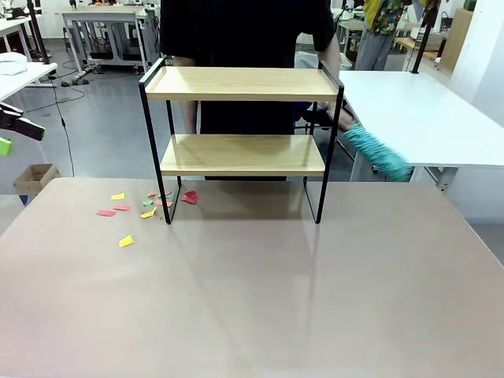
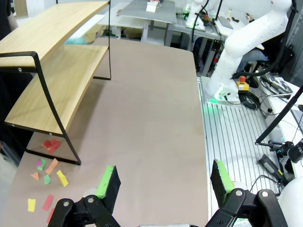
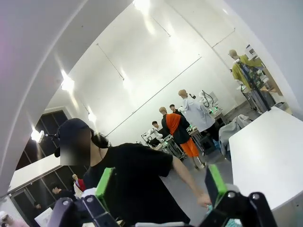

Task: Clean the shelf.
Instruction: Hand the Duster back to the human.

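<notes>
My left pincer (image 2: 163, 182) gapes wide, empty; the shelf (image 2: 52, 71) stands ahead-left of it on the worktop (image 2: 151, 118). Right pincer (image 3: 161, 182) wide too, maybe aimed upward at the person (image 3: 137, 175).

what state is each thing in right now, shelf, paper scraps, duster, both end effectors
shelf: upright on the table, both boards bare
paper scraps: scattered on the table by the shelf's left legs
teal duster: held by the person beside the shelf's right side
left end effector: open, holding nothing
right end effector: open, holding nothing
</notes>
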Controlling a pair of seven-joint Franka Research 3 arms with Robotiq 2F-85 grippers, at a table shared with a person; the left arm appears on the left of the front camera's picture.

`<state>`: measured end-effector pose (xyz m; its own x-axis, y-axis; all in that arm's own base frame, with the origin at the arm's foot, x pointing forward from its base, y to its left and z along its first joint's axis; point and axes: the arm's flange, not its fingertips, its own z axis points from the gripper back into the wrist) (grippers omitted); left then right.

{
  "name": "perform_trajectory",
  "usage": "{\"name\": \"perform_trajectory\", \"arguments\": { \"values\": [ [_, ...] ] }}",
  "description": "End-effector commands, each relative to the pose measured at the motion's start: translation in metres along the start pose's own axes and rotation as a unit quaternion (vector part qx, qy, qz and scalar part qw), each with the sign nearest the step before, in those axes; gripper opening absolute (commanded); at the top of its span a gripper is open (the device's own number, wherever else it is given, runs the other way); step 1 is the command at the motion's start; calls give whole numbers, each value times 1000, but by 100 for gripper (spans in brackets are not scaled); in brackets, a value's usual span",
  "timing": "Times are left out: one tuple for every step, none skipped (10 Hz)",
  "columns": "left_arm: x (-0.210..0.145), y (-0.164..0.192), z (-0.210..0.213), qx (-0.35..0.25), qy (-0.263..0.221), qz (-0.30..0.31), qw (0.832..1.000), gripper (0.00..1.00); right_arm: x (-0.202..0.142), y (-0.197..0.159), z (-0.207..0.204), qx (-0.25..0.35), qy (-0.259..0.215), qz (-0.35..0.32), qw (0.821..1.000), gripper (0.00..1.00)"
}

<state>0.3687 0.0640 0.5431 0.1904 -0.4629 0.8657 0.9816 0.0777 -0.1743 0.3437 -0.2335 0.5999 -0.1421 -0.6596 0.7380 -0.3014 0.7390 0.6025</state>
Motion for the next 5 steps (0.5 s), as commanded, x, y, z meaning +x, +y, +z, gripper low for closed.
{"name": "perform_trajectory", "arguments": {
  "values": [
    [2, 0, 1, -1, -7, 1, 1000, 100, -1, 1, 2, 1, -1, -2, 1000, 100],
    [2, 0, 1, -1, -7, 1, 1000, 100, -1, 1, 2, 1, -1, -2, 1000, 100],
    [2, 0, 1, -1, -7, 1, 1000, 100, -1, 1, 2, 1, -1, -2, 1000, 100],
    [2, 0, 1, -1, -7, 1, 1000, 100, -1, 1, 2, 1, -1, -2, 1000, 100],
    [2, 0, 1, -1, -7, 1, 1000, 100, -1, 1, 2, 1, -1, -2, 1000, 100]
  ]
}}
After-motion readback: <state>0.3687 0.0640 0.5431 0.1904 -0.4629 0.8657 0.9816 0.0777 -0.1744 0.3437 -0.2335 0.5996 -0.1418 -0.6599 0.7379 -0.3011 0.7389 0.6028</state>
